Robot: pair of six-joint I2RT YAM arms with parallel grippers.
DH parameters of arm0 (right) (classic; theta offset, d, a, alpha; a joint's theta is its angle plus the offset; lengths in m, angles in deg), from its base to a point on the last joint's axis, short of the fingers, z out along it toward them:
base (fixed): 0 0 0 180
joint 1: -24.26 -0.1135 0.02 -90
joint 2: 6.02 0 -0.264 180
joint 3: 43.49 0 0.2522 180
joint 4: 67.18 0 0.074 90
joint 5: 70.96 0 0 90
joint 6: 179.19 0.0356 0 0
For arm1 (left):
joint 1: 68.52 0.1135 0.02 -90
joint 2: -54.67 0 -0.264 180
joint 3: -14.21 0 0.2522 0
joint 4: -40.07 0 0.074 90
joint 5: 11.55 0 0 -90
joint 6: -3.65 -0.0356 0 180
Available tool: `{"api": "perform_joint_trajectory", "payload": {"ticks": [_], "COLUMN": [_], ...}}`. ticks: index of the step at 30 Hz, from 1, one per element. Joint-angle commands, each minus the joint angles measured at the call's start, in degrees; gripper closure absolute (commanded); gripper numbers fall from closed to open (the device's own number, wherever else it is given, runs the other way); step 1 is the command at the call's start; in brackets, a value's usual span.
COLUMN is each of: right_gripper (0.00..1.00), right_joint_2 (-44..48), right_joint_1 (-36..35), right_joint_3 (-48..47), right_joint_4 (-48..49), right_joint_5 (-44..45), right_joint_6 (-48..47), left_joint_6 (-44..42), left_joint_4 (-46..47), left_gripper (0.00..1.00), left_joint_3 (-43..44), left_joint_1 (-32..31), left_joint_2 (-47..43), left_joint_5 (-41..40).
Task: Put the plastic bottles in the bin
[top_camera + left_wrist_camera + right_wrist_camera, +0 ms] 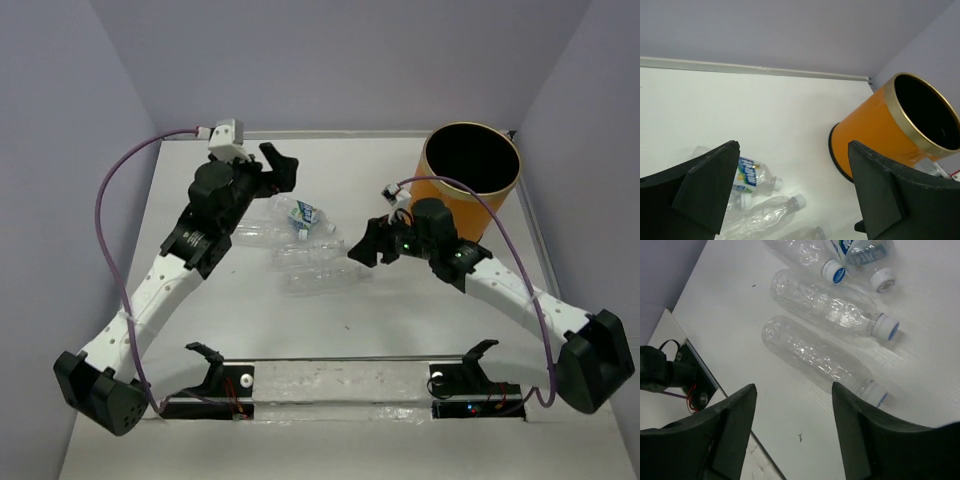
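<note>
Bottles [315, 262] (clear, crinkled, one blue-labelled) lie on their sides at the middle of the table [400, 330], between the two grippers. Bin [870, 135] stands upright at the far right, mouth up, apart from the bottles. Left gripper [792, 143], jaws spread wide and empty, hangs at the cluster's far left. Right gripper [793, 387], jaws parted with nothing between them, hovers above the nearest bottles.
</note>
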Motion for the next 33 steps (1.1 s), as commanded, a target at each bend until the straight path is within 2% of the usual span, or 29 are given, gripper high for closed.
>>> {"api": "perform_joint_trajectory", "payload": {"ticks": [1, 5, 7, 8, 11, 14, 21, 33], "right_gripper": [0.25, 0.08, 0.03, 0.01, 0.0, 0.0, 0.0, 0.0], "right_joint_2": [-10.4, -22.3, -26.8, -31.5, -38.6, -46.7, -59.3, -74.9], "right_joint_1": [-4.6, -5.1, -5.1, -5.1, -5.1, -5.7, -6.7, -8.4], "right_joint_3": [-11.6, -23.4, -28.4, -33.9, -42.5, -52.9, -71.0, -86.8], "right_joint_4": [2.5, -0.6, -3.4, -4.6, -10.6, -16.4, -22.0, -23.9], "right_joint_5": [3.5, 4.1, 4.5, 4.6, 5.5, 6.8, 7.5, 7.5], "right_joint_6": [-7.4, -12.3, -14.6, -15.7, -20.4, -27.6, -32.0, -32.3], "left_joint_6": [4.3, 7.1, 8.6, 9.4, 13.4, 20.4, 24.0, 29.2], "left_joint_4": [-6.0, -11.6, -12.6, -12.7, -11.6, -12.5, -14.7, -11.1], "left_gripper": [0.01, 0.01, 0.01, 0.01, 0.01, 0.01, 0.01, 0.01], "left_joint_3": [-10.0, -15.3, -17.2, -19.5, -24.7, -28.1, -30.9, -34.7], "left_joint_1": [4.5, 8.9, 10.8, 11.2, 12.8, 13.5, 13.8, 14.2], "left_joint_2": [-8.7, -13.8, -15.3, -15.7, -18.0, -19.6, -20.5, -20.3], "left_joint_5": [-7.6, -8.4, -7.9, -7.7, -7.4, -11.4, -13.3, -9.2]}}
